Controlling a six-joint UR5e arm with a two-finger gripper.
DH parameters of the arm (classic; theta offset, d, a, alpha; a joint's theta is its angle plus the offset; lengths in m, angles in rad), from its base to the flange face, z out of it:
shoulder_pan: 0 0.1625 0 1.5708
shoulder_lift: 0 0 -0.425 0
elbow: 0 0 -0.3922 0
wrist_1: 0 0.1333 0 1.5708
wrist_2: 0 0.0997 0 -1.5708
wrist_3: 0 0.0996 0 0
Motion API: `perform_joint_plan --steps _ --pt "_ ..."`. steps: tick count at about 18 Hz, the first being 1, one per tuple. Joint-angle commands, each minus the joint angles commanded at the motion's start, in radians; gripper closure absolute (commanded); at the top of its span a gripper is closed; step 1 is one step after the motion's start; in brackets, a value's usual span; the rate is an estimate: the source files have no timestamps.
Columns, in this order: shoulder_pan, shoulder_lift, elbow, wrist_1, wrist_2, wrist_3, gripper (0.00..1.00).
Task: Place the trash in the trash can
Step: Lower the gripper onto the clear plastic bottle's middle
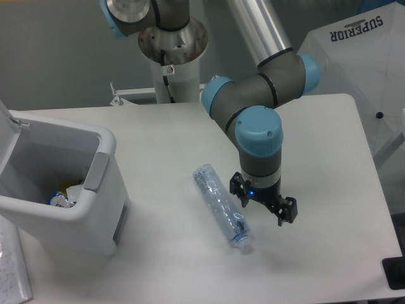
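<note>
The trash, a clear crinkled bottle (221,206) with a bluish tint, lies flat on the white table (190,139), its small white cap toward the front right. My gripper (264,204) hangs just to the right of the bottle, a little above the table, open with nothing between its fingers. It does not touch the bottle. The trash can (60,190), a boxy white-grey bin with a grey latch panel, stands at the left with its lid swung open.
Small blue and yellow scraps (60,199) lie inside the bin. The robot's base column (172,63) rises at the back centre. A white cover printed "SUPERIOR" (361,38) stands beyond the table's right edge. A dark object (395,272) sits at the front right corner.
</note>
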Motion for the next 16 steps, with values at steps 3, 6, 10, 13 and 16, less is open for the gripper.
perform_joint_plan --steps 3,6,10,13,16 --pt "-0.030 0.011 -0.028 0.003 -0.002 -0.139 0.00" --pt "-0.051 0.006 -0.020 0.018 -0.002 -0.265 0.00" --pt "-0.083 0.003 -0.025 0.041 -0.005 -0.370 0.00" --pt "-0.092 -0.002 -0.037 0.049 0.012 -0.391 0.00" --pt "-0.106 -0.008 -0.057 0.049 0.157 -0.390 0.00"
